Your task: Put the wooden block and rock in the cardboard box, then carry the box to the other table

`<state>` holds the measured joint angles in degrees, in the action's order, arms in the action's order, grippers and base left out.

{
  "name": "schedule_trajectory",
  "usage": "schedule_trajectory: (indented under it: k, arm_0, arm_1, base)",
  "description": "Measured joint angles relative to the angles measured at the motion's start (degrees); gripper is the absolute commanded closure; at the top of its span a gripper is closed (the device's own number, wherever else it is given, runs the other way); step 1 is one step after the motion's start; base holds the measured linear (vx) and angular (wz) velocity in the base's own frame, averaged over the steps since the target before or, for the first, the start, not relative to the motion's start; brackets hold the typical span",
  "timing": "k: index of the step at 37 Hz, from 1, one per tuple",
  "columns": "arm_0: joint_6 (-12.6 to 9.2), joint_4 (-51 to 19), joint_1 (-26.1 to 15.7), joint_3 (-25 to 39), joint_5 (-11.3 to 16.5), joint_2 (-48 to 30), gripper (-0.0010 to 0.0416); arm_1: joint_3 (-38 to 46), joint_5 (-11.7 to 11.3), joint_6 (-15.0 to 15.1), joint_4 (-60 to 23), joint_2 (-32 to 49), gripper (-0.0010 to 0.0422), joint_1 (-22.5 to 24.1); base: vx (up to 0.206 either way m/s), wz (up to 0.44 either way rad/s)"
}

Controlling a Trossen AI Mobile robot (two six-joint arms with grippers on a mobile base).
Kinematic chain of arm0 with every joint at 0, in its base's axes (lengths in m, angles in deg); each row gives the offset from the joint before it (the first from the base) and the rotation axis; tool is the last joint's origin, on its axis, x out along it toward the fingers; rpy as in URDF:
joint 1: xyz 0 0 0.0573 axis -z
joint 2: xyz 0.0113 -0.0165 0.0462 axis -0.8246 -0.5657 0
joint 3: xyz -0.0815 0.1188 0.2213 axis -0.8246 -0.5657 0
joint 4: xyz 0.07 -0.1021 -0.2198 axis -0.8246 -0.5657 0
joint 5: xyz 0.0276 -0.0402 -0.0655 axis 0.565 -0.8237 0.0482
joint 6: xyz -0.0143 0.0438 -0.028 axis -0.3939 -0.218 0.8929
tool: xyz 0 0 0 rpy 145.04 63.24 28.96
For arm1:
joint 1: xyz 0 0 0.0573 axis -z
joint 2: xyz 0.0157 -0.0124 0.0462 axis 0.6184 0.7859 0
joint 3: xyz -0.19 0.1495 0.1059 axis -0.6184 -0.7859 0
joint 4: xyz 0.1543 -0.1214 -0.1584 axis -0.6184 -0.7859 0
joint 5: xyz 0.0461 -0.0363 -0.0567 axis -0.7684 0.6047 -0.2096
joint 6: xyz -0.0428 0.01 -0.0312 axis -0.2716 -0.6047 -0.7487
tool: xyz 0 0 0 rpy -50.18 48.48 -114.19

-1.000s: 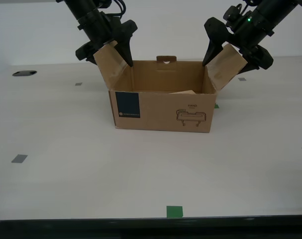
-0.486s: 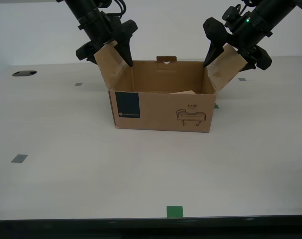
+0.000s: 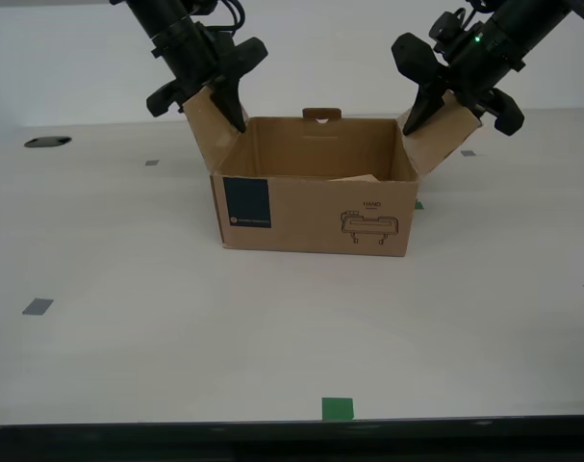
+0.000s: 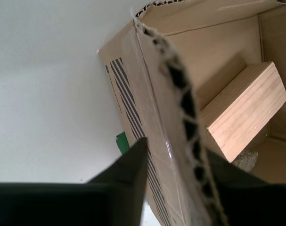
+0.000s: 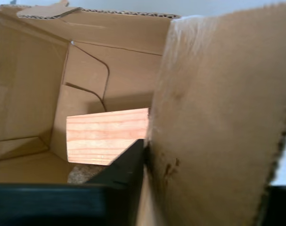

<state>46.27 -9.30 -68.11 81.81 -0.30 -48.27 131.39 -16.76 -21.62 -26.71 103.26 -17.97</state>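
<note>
Both my arms are matte black, built of chunky cylindrical segments that end in wedge-shaped, pointed black fingers. My first gripper (image 3: 207,100) has dark cables looping near its wrist. My second gripper (image 3: 455,96) carries a small green light glowing on its housing and a knot of black fittings. Up close, my fingers (image 4: 126,167) show flat, smooth, angular faces.

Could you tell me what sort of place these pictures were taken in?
Probably a robotics lab or test room: a pale table with grey tape marks and a green one, a plain white wall, and two robot arms holding a cardboard box.
</note>
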Motion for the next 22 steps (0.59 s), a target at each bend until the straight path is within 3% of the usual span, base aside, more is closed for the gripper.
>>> schedule_trajectory:
  k: [2,4,22]
  arm_0:
    - [-0.13,0.11,-0.02,0.0,0.26,0.02,0.0387]
    - [-0.24,0.13,-0.07,0.07,0.48,0.02,0.0413]
    - [-0.63,-0.59,-0.35,0.04,0.66,0.81,0.0406]
  arm_1:
    - [0.0,0.15,-0.28,0.0,0.0,0.0414,0.0]
    - [0.0,0.26,-0.31,0.0,-0.02,0.041,0.04]
    - [-0.13,-0.13,-0.66,0.17,-1.42,0.0413,0.15]
  base:
    - [0.0,0.0]
    - [0.0,0.0]
    - [0.0,0.0]
